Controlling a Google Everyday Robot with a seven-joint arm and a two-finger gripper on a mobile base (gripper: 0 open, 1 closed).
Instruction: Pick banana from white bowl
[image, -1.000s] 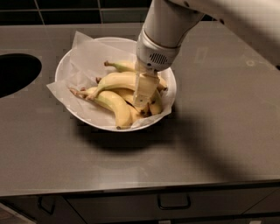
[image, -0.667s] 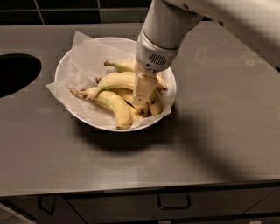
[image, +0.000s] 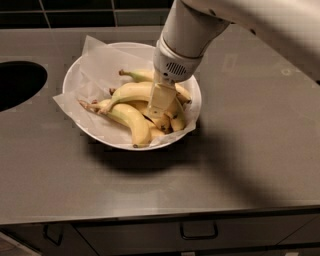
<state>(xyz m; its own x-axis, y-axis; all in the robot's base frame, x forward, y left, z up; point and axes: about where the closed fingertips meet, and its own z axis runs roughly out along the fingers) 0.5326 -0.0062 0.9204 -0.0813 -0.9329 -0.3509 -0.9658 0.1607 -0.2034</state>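
Hand (image: 159, 113) down in white bowl (image: 196, 107), over big arched yellow banana (image: 131, 91), greenish toward the stem, w/ brownish stem tip. Grip: can't tell.

My gripper (image: 161, 106) is down inside the white bowl (image: 71, 80), right of centre, set over the banana (image: 131, 91), the big arched one lying across the other bananas (image: 134, 126). It looks like contact, though my wrist blocks the view. Crinkled paper (image: 102, 57) lines the bowl, which sits on the grey counter (image: 250, 150).
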